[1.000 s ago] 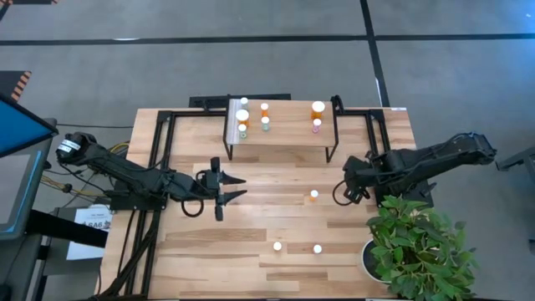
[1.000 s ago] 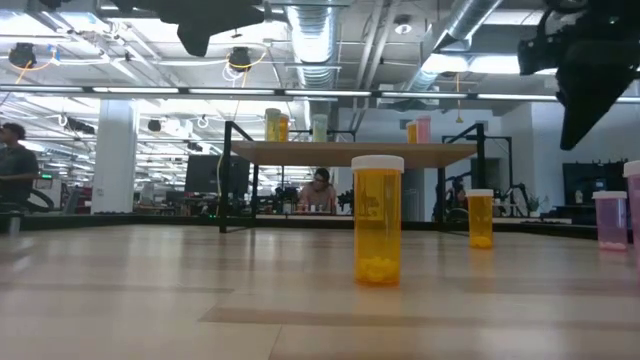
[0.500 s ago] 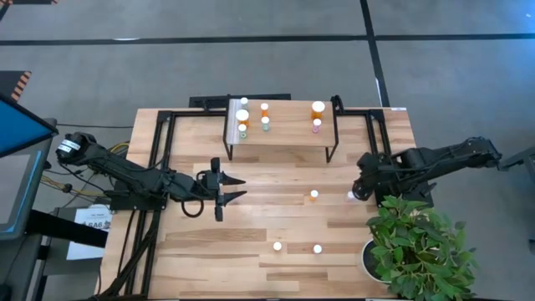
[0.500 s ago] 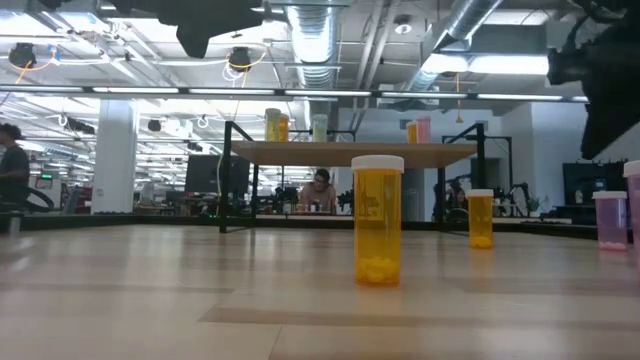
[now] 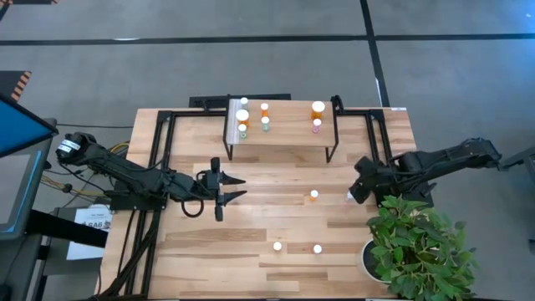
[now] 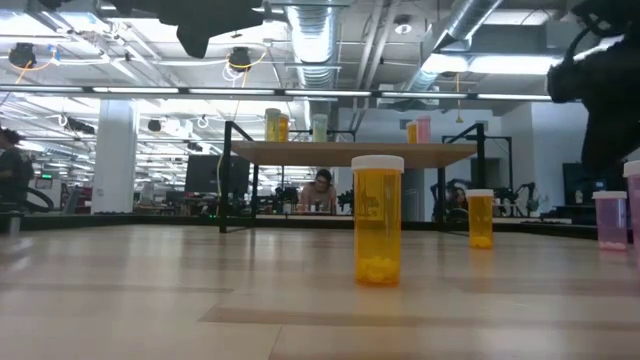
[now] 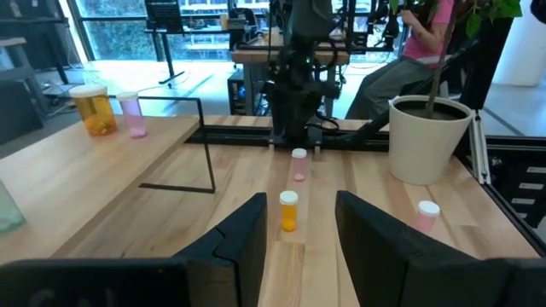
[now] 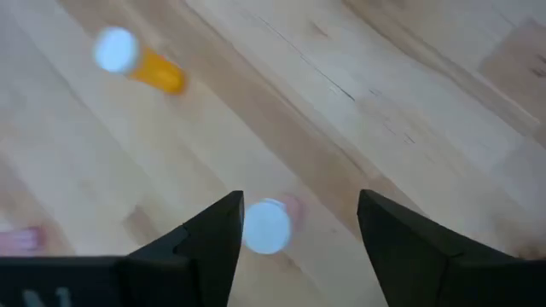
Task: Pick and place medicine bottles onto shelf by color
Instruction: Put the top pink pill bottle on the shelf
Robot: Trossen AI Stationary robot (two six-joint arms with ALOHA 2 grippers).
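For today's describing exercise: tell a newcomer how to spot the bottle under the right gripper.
Find the potted plant at the table's right front corner. Just behind its leaves, the right gripper hangs open over a small bottle. It is pink with a white cap, while the nearest bottle, toward the table's middle, is orange.

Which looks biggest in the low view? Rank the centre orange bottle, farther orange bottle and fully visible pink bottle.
1. Centre orange bottle, though it is nearest the camera.
2. Fully visible pink bottle and farther orange bottle look alike.

Two dark, jointed arms; each end effector (image 7: 294, 243) has two angular black fingers (image 8: 213, 239).
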